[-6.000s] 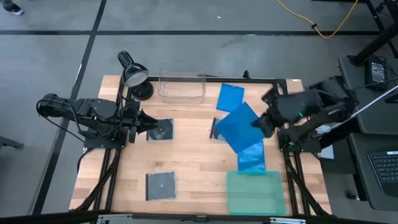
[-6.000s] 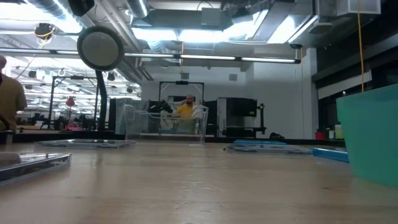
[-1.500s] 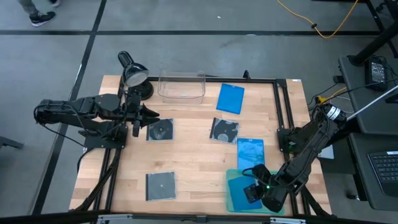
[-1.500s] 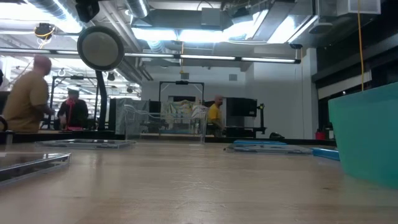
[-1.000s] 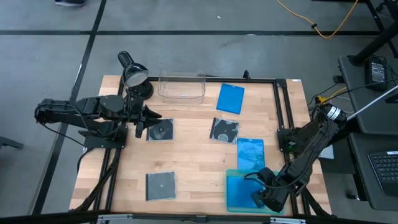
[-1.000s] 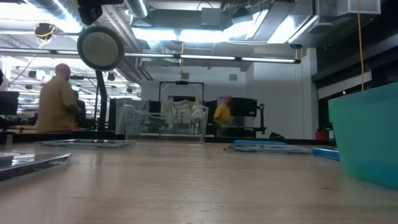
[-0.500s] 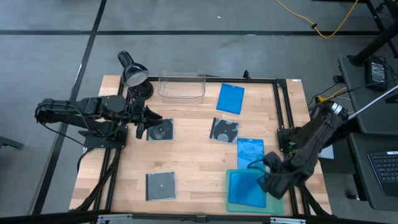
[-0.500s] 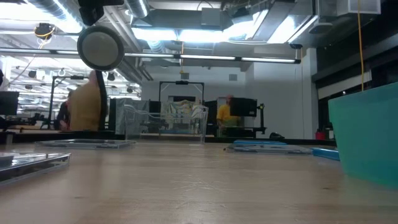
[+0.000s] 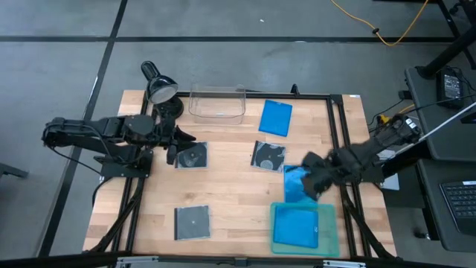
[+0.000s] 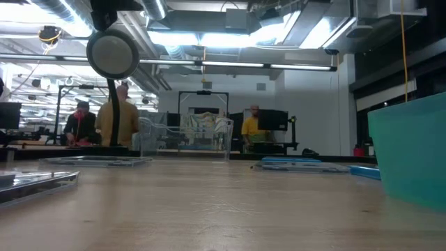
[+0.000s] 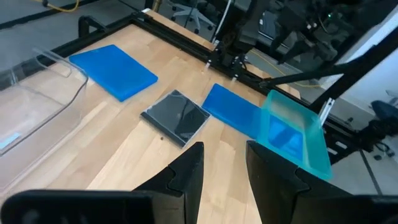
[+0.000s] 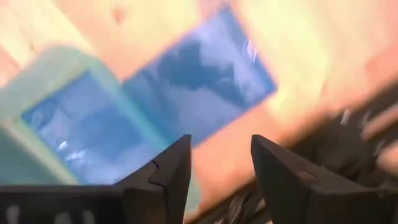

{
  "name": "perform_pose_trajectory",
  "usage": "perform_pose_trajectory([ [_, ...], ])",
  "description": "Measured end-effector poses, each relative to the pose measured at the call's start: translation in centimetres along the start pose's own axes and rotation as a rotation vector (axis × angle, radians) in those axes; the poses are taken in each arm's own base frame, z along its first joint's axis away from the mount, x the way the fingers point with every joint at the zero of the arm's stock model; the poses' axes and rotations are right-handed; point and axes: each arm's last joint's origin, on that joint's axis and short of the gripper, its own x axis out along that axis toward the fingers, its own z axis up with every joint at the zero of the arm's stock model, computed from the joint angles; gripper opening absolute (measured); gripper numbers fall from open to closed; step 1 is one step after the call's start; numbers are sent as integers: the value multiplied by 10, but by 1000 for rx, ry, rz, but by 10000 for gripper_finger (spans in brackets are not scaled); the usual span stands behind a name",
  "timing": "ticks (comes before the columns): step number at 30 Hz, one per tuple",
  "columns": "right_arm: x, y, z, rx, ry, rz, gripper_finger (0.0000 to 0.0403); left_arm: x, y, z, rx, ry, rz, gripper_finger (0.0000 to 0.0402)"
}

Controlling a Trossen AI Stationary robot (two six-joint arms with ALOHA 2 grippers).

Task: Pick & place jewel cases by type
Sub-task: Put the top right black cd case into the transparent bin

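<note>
- Blue cases: thin, flat, translucent rectangles. One lies in the tray (image 9: 327,223); the second (image 9: 296,181) lies just beyond the tray; the third (image 9: 276,117) lies at the far side beside the bin (image 9: 217,104).
- Grey cases: small squares showing discs, at (image 9: 268,155), (image 9: 194,155) and (image 9: 191,222).
- Tray: shallow, teal, at the near right corner. Bin: clear plastic. A lamp (image 9: 159,88) stands at the far left.
- Right gripper (image 9: 309,179): fingers apart, empty, over the second blue case.
- Left gripper (image 9: 177,146): fingers apart, empty, just left of a grey case.
</note>
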Motion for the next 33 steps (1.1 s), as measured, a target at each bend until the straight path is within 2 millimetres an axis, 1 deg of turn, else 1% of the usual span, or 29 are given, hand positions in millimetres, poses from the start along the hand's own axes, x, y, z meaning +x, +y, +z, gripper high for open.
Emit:
perform_pose_trajectory([
  [2, 1, -5, 16, -61, -48, 7, 161, 4, -1, 1, -10, -7, -3, 113],
  [5, 9, -12, 44, -174, -111, 56, 149, 12, -4, 2, -30, -16, -9, 113],
  [10, 35, -21, 87, -318, -215, 225, 110, 28, -8, 5, -38, -37, -19, 113],
  [13, 54, -34, 102, -333, -217, 287, 76, 38, -9, 5, -50, -43, -3, 113],
  [16, 74, -53, 106, -279, -156, 266, 46, 47, -9, 2, -87, -25, 18, 113],
  [19, 93, -71, 104, -236, -84, 231, 24, 58, -8, -2, -124, -7, 67, 113],
  [21, 105, -80, 102, -205, -41, 239, 10, 65, -8, -4, -138, 4, 88, 113],
  [23, 115, -89, 101, -191, -11, 248, 6, 72, -7, -8, -153, 20, 111, 113],
  [27, 130, -103, 99, -176, 13, 242, 12, 86, -5, -14, -156, 46, 168, 113],
  [33, 146, -114, 99, -166, -12, 249, 5, 114, 4, -28, -182, 116, 258, 113],
])
